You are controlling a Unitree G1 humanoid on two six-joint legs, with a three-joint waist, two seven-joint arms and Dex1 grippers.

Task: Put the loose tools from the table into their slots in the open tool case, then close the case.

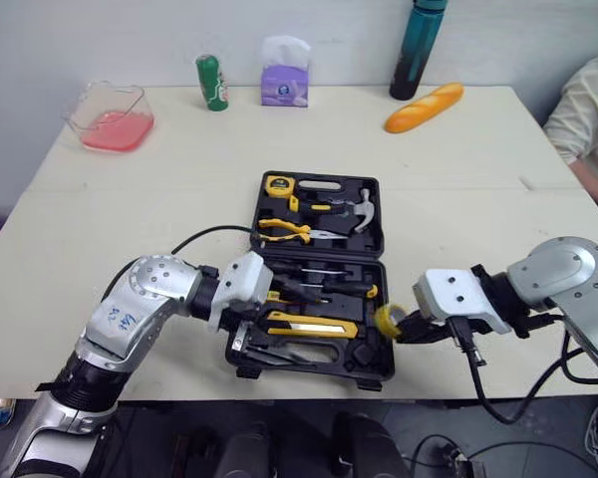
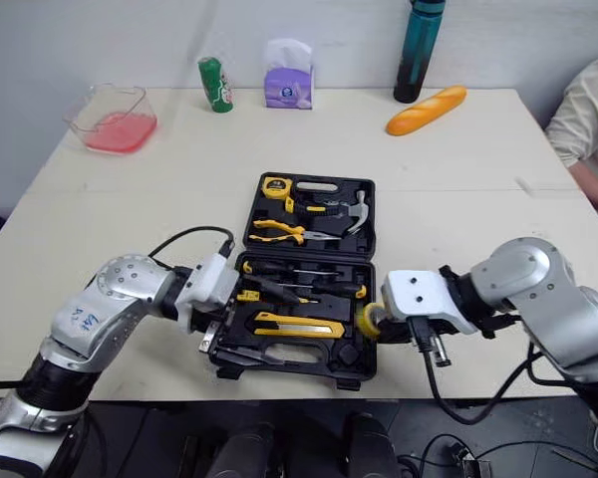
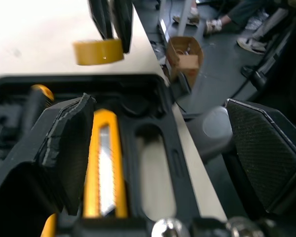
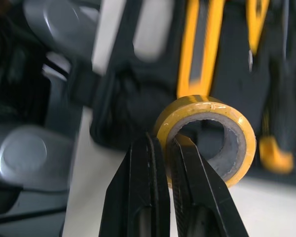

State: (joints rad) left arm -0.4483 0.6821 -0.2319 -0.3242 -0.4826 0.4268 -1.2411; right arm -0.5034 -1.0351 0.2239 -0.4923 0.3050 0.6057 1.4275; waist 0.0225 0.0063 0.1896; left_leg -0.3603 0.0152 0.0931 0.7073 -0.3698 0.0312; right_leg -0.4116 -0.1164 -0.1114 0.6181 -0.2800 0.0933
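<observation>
**Operator:** How far along am I?

**Spotter:** Most of the way, I think. Start at the far left. The clear tub (image 1: pixel 110 118) has pink stuff in it, and it is no part of your job. Your left gripper (image 3: pixel 158 111) is at the near left corner of the tool case (image 1: pixel 255 224). Its fingers are spread wide with nothing in them.

**Operator:** What is in the case?

**Spotter:** Lots. The far half holds the tape measure (image 1: pixel 278 185), the pliers (image 1: pixel 284 230) and the hammer (image 1: pixel 362 211). The near half holds the screwdrivers (image 1: pixel 324 284) and the yellow knife (image 1: pixel 309 326), each lying in its own slot. Near the right corner of that half you have a round slot (image 1: pixel 366 354) that looks bare.

**Operator:** And the last tool?

**Spotter:** The yellow tape roll (image 4: pixel 207 106) is the one tool I see outside the case. Your right gripper (image 4: pixel 164 143) has it. The two fingers pinch the wall of the roll, one inside the ring and one outside. You hold it just beside the right edge of the case, near that round slot.

**Operator:** So what is left?

**Spotter:** Two things, I'd say. Put the roll in the round slot, then shut the case, which is open now. The can (image 1: pixel 212 82), tissues (image 1: pixel 285 72), bottle (image 1: pixel 419 45) and bread (image 1: pixel 424 108) on the far side are not tools, so leave them. A person's sleeve (image 1: pixel 588 110) is at the far right.
</observation>
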